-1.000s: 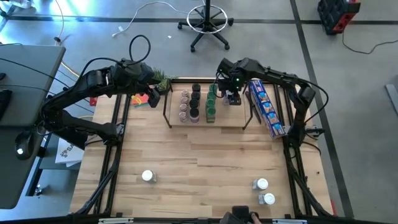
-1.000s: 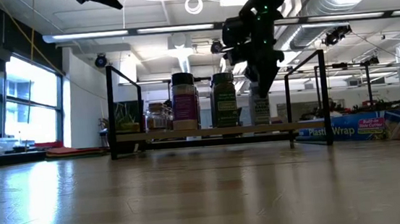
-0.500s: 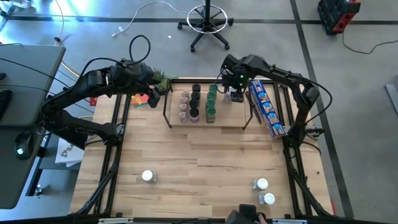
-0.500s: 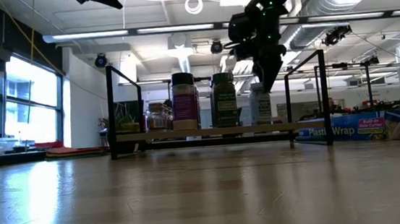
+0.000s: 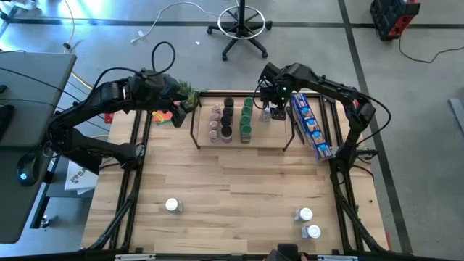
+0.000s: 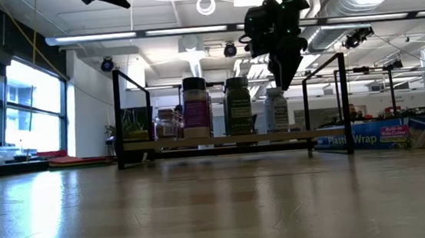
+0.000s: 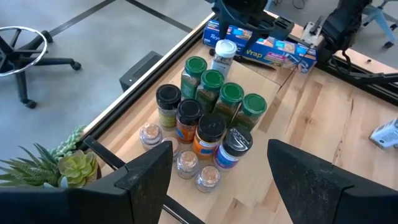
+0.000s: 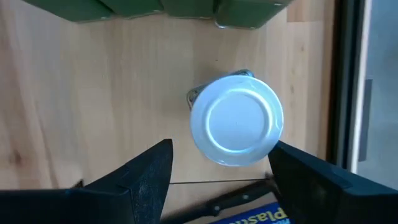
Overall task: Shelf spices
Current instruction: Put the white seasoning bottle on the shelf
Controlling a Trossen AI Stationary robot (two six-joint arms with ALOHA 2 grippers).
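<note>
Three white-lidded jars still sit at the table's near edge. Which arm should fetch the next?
Probably right: the right gripper is open and empty above the shelf, with two jars on its side. The left gripper hovers by the plant.

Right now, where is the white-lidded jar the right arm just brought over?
In the high view the white-lidded jar stands on the shelf, right of the green-lidded jars, directly under the open right claw.

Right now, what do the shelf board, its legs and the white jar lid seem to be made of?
The shelf board looks like light unpainted wood, with visible grain and plank seams. Its legs seem thin black metal bars, matte. The white lid looks like smooth moulded plastic, with a faint raised ring; this is likely, not certain.
</note>
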